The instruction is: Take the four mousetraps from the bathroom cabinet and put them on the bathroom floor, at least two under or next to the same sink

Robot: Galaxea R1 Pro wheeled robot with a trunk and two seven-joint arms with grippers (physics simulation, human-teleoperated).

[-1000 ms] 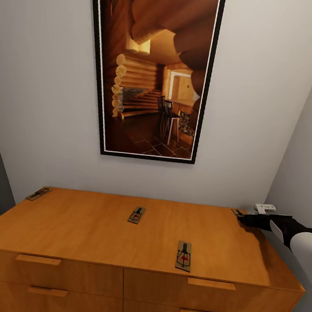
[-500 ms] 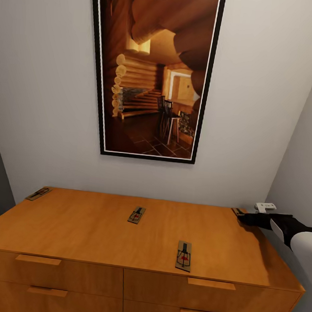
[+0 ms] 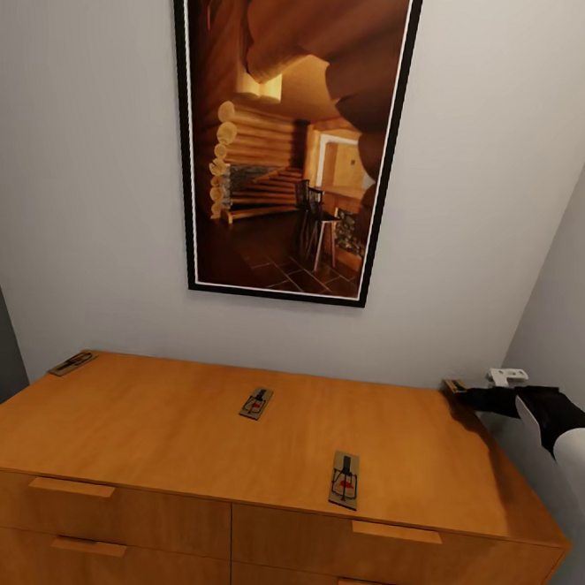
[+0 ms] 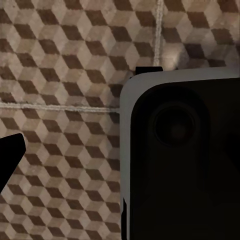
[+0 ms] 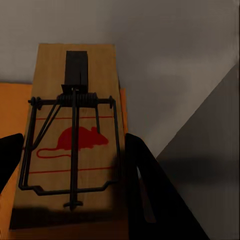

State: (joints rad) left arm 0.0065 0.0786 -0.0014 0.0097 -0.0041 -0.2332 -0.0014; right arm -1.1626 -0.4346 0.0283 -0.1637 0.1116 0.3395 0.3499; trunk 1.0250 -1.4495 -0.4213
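My right gripper [image 3: 468, 395] is at the far right corner of the cabinet [image 3: 183, 425], and its fingers are clamped on either side of a mousetrap [image 5: 75, 145]. From my right wrist, the tan board with its black wire spring and red mouse mark sits between my two dark fingers [image 5: 142, 170]. It now looks raised off the cabinet top. A moment ago that trap lay at the corner of the surface with my gripper low against it; since then my hand has come up and drawn slightly toward the side wall, and the trap's end [image 3: 454, 386] has risen with it.

Three other mousetraps have not moved on the cabinet: one at its far left corner [image 3: 72, 363], one near the middle of the top [image 3: 256, 403], and one close to the front edge, right of centre [image 3: 344, 479]. A framed picture [image 3: 288, 137] of a log interior hangs on the wall above the cabinet.

My left wrist looks down on the cube-patterned bathroom floor [image 4: 65, 75]; I cannot tell whether my left gripper is apart or together.
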